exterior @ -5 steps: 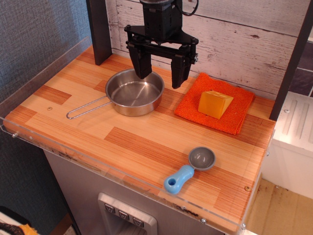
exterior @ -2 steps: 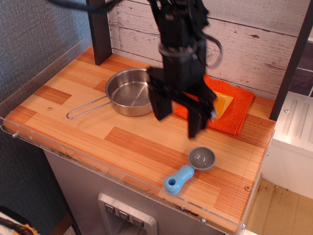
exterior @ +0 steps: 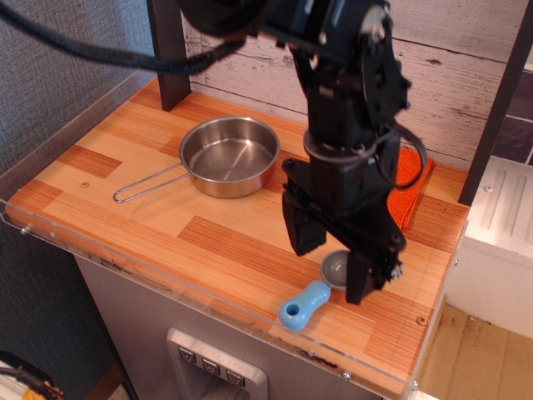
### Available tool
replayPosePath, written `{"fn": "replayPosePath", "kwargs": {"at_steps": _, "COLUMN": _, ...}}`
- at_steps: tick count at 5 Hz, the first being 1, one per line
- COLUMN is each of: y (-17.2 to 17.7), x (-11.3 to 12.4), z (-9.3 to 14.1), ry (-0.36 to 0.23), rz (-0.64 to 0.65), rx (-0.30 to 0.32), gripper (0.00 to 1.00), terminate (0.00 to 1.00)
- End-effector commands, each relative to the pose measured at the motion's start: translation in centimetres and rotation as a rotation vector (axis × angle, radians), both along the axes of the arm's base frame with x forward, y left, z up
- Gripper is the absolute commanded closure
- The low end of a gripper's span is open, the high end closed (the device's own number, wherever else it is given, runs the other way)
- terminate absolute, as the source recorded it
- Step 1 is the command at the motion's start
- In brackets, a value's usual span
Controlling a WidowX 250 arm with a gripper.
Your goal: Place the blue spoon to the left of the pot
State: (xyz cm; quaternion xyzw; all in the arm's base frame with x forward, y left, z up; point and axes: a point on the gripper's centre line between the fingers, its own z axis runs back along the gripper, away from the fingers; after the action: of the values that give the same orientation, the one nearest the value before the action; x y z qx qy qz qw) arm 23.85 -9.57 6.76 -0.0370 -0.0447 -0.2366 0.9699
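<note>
The blue spoon (exterior: 305,302) lies near the front right edge of the wooden counter, its light-blue handle pointing front-left and its grey bowl (exterior: 336,268) partly hidden behind my fingers. My black gripper (exterior: 331,261) is open and hangs just above the spoon's bowl, one finger on each side. The shiny steel pot (exterior: 228,155) sits at the back left, its wire handle (exterior: 146,184) reaching to the left. The pot is empty.
An orange cloth (exterior: 410,185) lies at the back right, mostly hidden by my arm. A dark post (exterior: 169,52) stands at the back left. A clear plastic rim (exterior: 150,276) runs along the front and left edges. A white unit (exterior: 500,225) stands to the right.
My gripper has moved from above the pot toward the front right and come down over the spoon's bowl. It stays open. The spoon and pot have not moved.
</note>
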Motion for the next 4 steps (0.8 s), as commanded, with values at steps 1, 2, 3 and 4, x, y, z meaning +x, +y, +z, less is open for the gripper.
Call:
{"fn": "replayPosePath", "kwargs": {"at_steps": 1, "y": -0.3, "x": 1.0, "z": -2.5, "ry": 0.04, "rz": -0.077, "rx": 0.094, "gripper": 0.0, "terminate": 0.0}}
{"fn": "replayPosePath", "kwargs": {"at_steps": 2, "y": 0.2, "x": 0.7, "z": -3.4, "ry": 0.08, "rz": -0.08, "rx": 0.138, "gripper": 0.0, "terminate": 0.0}}
{"fn": "replayPosePath", "kwargs": {"at_steps": 3, "y": 0.2, "x": 0.6, "z": -4.6, "ry": 0.088, "rz": -0.065, "rx": 0.13, "gripper": 0.0, "terminate": 0.0}}
{"fn": "replayPosePath", "kwargs": {"at_steps": 4, "y": 0.9, "x": 0.5, "z": -5.6, "ry": 0.107, "rz": -0.047, "rx": 0.135, "gripper": 0.0, "terminate": 0.0}}
